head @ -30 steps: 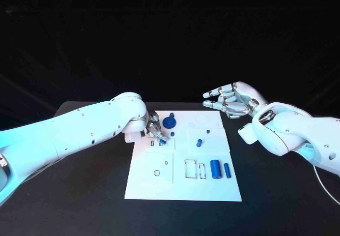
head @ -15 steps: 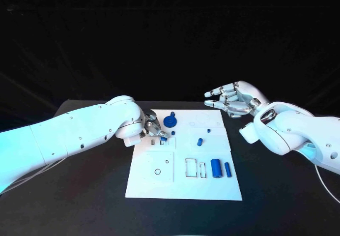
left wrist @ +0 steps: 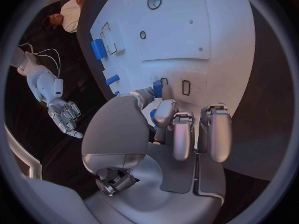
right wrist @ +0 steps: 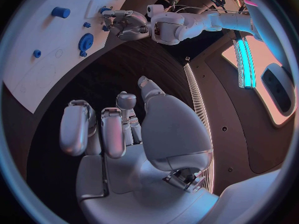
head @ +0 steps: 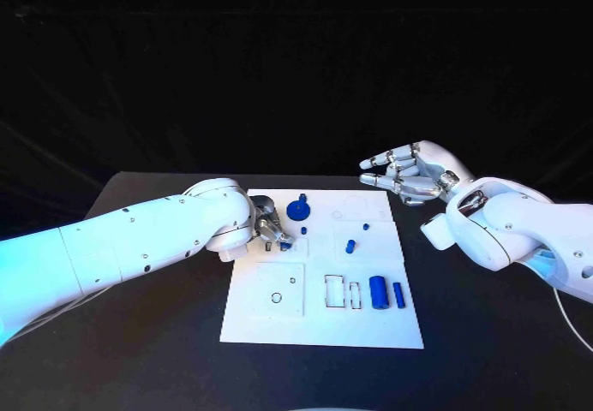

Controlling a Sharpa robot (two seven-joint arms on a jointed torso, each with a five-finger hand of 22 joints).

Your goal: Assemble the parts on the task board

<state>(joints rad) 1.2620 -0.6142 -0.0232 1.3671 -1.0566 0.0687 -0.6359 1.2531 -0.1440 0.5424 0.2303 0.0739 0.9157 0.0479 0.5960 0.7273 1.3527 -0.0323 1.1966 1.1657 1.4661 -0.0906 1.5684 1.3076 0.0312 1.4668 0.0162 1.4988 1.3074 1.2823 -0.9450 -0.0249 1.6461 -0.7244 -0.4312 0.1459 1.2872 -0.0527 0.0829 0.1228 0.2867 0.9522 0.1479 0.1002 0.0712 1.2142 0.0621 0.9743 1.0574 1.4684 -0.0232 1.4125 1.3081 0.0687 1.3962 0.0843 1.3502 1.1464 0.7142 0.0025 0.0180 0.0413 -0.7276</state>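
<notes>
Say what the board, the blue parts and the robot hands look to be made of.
Board: white and matte, likely plastic or coated sheet; flat, with no glare. Blue parts: probably moulded or printed plastic; uniform colour, dull sheen. Left robot hand and right robot hand: silvery, satin highlights suggest metal or metallic-painted plastic.

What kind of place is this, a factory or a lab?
It looks like a robot test lab rather than a factory: a black table against a dark backdrop, one white task board with small blue parts laid out, and loose cables near a glowing light strip in the room behind.
</notes>
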